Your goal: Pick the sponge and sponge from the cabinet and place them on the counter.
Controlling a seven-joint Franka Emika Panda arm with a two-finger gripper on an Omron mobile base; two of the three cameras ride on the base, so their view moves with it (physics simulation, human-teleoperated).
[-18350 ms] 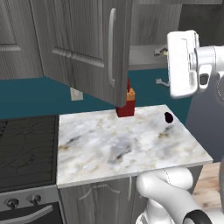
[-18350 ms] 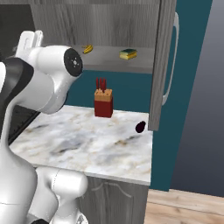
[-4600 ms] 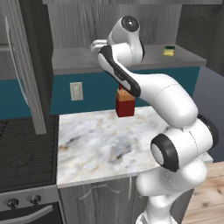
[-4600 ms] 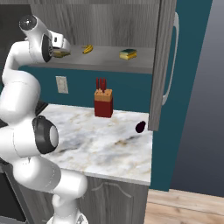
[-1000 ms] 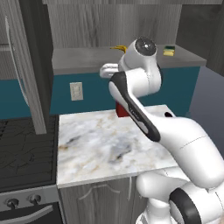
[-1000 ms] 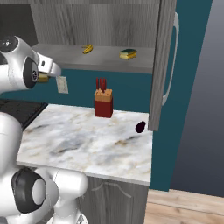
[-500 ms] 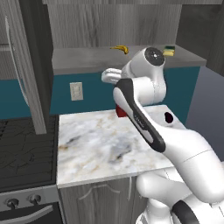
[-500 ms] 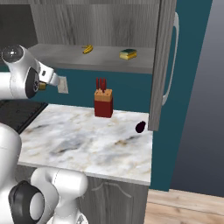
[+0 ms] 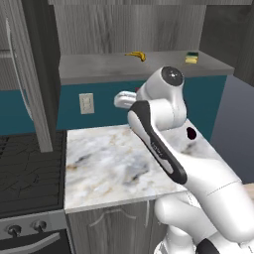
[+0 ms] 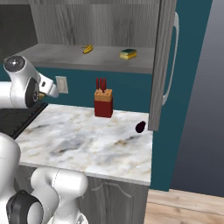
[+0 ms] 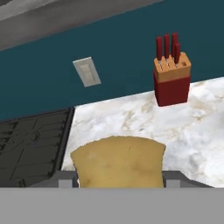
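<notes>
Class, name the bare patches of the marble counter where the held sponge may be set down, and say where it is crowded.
The counter lies bare from the stovetop edge across its middle and front. Its back right is crowded: knife block, dark object.

A teal wall (image 10: 131,89) carries a white outlet plate (image 11: 87,72); wood floor (image 10: 183,208) lies beside grey base cabinets (image 10: 109,201).

I count two sponges: one tan sponge (image 11: 118,162), one yellow sponge with green top (image 10: 128,54) on the cabinet shelf (image 10: 65,57). One banana (image 10: 88,49). One knife block (image 10: 104,103) with four red handles. One dark round item (image 10: 140,127) on the counter (image 10: 87,144). One wall outlet (image 10: 61,84). One stovetop (image 9: 25,163). Two open cabinet doors.
</notes>
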